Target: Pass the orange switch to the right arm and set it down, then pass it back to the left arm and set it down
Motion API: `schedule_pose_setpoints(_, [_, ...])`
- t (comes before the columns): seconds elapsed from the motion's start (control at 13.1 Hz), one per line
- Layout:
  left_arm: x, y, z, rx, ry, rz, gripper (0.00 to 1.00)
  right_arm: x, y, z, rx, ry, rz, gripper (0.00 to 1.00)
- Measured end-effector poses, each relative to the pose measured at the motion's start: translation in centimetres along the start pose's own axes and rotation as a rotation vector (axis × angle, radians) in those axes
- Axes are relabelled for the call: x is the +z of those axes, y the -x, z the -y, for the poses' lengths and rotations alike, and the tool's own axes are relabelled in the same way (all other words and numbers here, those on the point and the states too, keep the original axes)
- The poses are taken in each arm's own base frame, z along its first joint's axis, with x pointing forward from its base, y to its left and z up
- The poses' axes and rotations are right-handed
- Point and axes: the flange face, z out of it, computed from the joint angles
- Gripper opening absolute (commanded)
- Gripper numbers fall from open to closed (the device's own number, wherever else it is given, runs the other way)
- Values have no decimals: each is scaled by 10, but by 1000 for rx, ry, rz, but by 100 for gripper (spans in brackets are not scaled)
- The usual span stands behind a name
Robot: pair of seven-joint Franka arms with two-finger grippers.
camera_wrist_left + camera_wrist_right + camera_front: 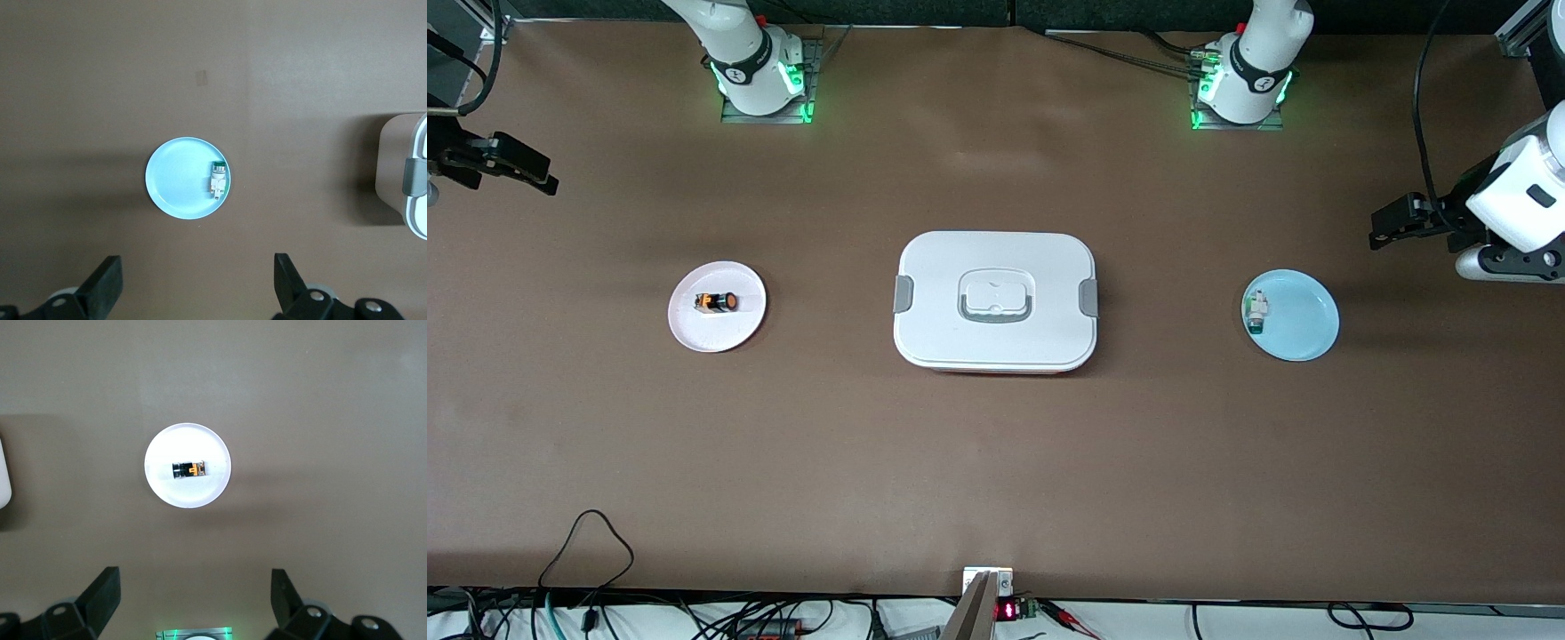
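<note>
Orange switch point(717, 302) lies on its side on the white plate point(740, 336), toward the right arm's end of the surface point(996, 462). Right tool point(193, 597) hangs high over that end, fingers spread wide, nothing held; the plate and switch sit well below it. Left tool point(198, 287) hangs high over the left arm's end, fingers likewise spread and empty, above the blue plate point(1303, 324) carrying a small white-and-green part point(1256, 312). White box point(996, 300) stands between the two plates, lid on.
</note>
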Motion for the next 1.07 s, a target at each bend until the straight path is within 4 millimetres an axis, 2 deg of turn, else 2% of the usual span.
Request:
schedule_pose_setpoints(0.53, [0, 0, 0, 0, 0, 0, 100, 5, -4, 0, -1, 0, 7, 100])
schedule_pose_setpoints(0.69, [0, 0, 0, 0, 0, 0, 100, 19, -17, 3, -4, 2, 5, 100])
schedule_pose_setpoints(1.07, [0, 0, 0, 0, 0, 0, 100, 73, -50, 10, -17, 4, 70, 100])
